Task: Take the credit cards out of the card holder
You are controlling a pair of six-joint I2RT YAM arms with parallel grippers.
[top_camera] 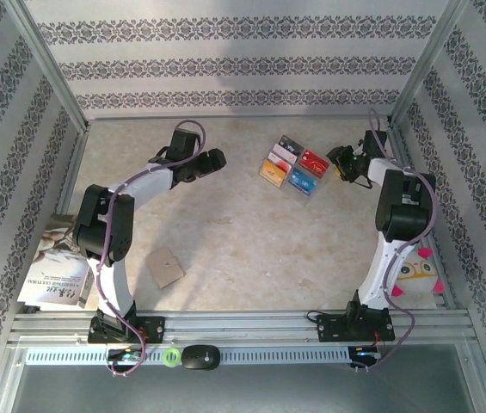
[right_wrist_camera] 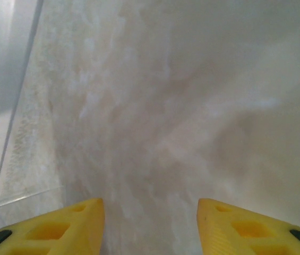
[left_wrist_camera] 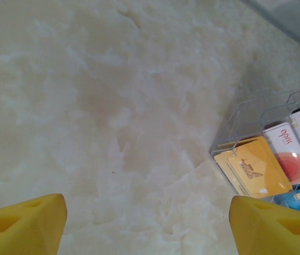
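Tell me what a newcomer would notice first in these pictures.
The bright colourful cards stand out at the far middle of the table, with the left pincer and right pincer on either side, both open and empty. Nearer, the small tan square pad lies flat beside the left arm's base, and a printed booklet rests at the left edge.

the left arm (top_camera: 113,284) and right arm (top_camera: 378,267) share one build: white tubular links between bulky black joint housings, each on a black base. a lilac cable loops along each arm. the left gripper (left_wrist_camera: 147,210) and right gripper (right_wrist_camera: 150,207) have bright yellow wedge fingers (right_wrist_camera: 59,228) with moulded cut-outs. black parts edge the right pair's outer corners.
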